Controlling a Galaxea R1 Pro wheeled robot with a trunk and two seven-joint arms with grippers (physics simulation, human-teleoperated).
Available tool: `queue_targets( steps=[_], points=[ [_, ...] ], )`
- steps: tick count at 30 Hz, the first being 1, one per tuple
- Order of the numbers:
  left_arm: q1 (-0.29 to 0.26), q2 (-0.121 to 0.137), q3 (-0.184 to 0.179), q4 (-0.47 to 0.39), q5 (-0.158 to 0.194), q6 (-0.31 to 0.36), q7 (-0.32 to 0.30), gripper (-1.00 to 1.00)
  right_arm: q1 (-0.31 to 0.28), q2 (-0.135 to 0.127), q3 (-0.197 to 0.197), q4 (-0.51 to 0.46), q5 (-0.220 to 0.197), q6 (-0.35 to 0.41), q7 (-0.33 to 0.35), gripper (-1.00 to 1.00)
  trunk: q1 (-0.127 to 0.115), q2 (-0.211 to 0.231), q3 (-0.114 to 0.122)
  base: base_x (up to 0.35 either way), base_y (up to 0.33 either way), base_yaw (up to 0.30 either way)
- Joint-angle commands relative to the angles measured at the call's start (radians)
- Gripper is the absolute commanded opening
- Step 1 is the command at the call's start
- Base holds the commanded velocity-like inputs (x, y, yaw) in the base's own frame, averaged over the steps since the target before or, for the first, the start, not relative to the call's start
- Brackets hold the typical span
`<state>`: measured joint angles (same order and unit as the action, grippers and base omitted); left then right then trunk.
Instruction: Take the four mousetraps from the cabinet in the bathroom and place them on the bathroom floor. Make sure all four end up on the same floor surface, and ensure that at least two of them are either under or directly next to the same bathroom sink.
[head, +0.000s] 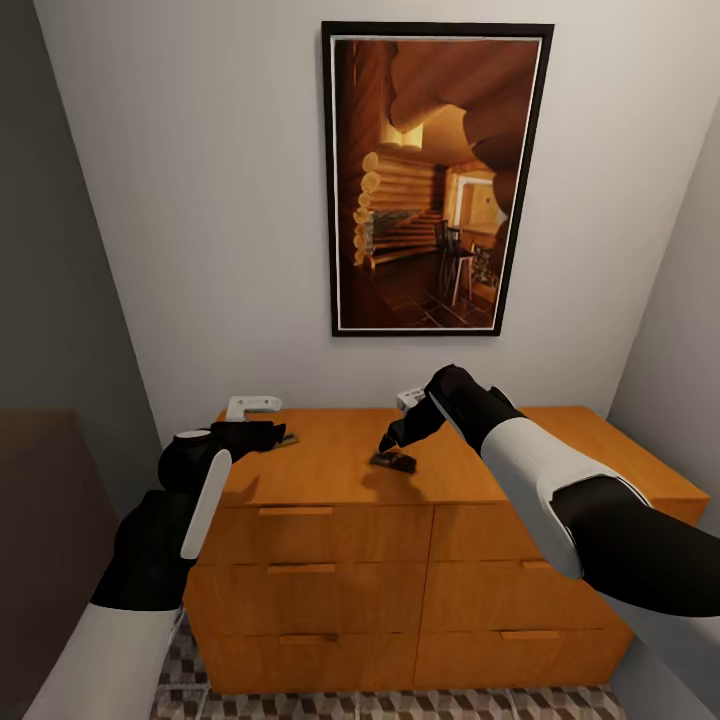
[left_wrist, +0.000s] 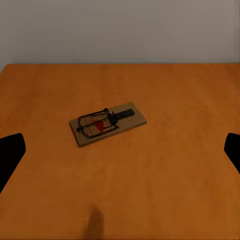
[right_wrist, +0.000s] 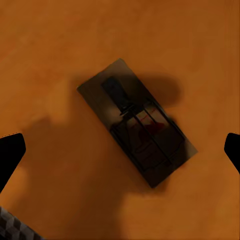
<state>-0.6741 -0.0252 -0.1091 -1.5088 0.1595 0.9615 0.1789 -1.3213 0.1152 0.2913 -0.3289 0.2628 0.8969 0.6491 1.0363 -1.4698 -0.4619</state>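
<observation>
The orange-brown cabinet (head: 330, 475) stands against the wall, and two mousetraps lie on its flat top. One mousetrap (head: 393, 461) lies near the middle, in shadow just below my right gripper (head: 397, 438). The right wrist view looks straight down on this mousetrap (right_wrist: 137, 130), centred between the wide-apart fingertips (right_wrist: 11, 152); the gripper is open. The other mousetrap (head: 289, 439) peeks out at the tip of my left gripper (head: 262, 436). In the left wrist view that mousetrap (left_wrist: 107, 123) lies ahead on the top, with the open fingertips (left_wrist: 10, 152) at either edge.
A large framed picture (head: 435, 180) hangs on the white wall above the cabinet. Walls close in on both sides. The cube-pattern bathroom floor (head: 400, 705) shows below the drawer fronts (head: 300, 570), which are shut.
</observation>
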Motion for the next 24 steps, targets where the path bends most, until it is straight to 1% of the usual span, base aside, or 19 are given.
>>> queue_targets(
  steps=[1, 6, 10, 12, 13, 17, 20, 21, 24],
  points=[
    [-0.001, 0.000, -0.001, -0.001, 0.011, 0.004, 0.010, 1.00, -0.001, 0.000, 0.003, -0.002, 0.011, 0.004, 0.010, 1.00, 0.004, -0.008, -0.004, 0.000, 0.000, 0.000],
    [-0.001, -0.001, -0.002, -0.001, 0.013, 0.005, 0.010, 1.00, -0.001, -0.003, 0.004, -0.002, 0.020, 0.031, 0.020, 1.00, 0.023, -0.043, -0.020, 0.000, 0.000, 0.000],
    [-0.001, -0.001, -0.003, -0.002, 0.011, 0.013, 0.010, 1.00, -0.005, -0.006, 0.005, -0.002, 0.042, 0.059, 0.047, 1.00, 0.038, -0.071, -0.033, 0.000, 0.000, 0.000],
    [-0.001, -0.001, -0.003, -0.002, 0.010, 0.018, 0.010, 1.00, -0.009, -0.010, 0.006, -0.003, 0.058, 0.065, 0.062, 1.00, 0.046, -0.085, -0.039, 0.000, 0.000, 0.000],
    [-0.001, -0.001, -0.003, -0.002, 0.010, 0.022, 0.010, 1.00, -0.015, -0.017, 0.005, -0.003, 0.077, 0.069, 0.081, 1.00, 0.050, -0.092, -0.042, 0.000, 0.000, 0.000],
    [-0.001, -0.001, -0.003, -0.002, 0.009, 0.026, 0.010, 1.00, -0.037, -0.028, 0.005, -0.005, 0.115, 0.074, 0.132, 1.00, 0.065, -0.120, -0.055, 0.000, 0.000, 0.000],
    [-0.001, -0.001, -0.003, -0.002, 0.009, 0.028, 0.010, 1.00, -0.060, -0.033, 0.005, -0.006, 0.133, 0.076, 0.177, 1.00, 0.065, -0.120, -0.055, 0.000, 0.000, 0.000],
    [-0.001, -0.001, -0.003, -0.002, 0.009, 0.028, 0.010, 1.00, -0.072, -0.038, 0.005, -0.007, 0.141, 0.077, 0.203, 1.00, 0.065, -0.120, -0.055, 0.000, 0.000, 0.000],
    [-0.001, -0.001, -0.004, -0.002, 0.009, 0.029, 0.010, 1.00, -0.082, -0.048, 0.004, -0.008, 0.148, 0.079, 0.227, 1.00, 0.065, -0.120, -0.055, 0.000, 0.000, 0.000]
  ],
)
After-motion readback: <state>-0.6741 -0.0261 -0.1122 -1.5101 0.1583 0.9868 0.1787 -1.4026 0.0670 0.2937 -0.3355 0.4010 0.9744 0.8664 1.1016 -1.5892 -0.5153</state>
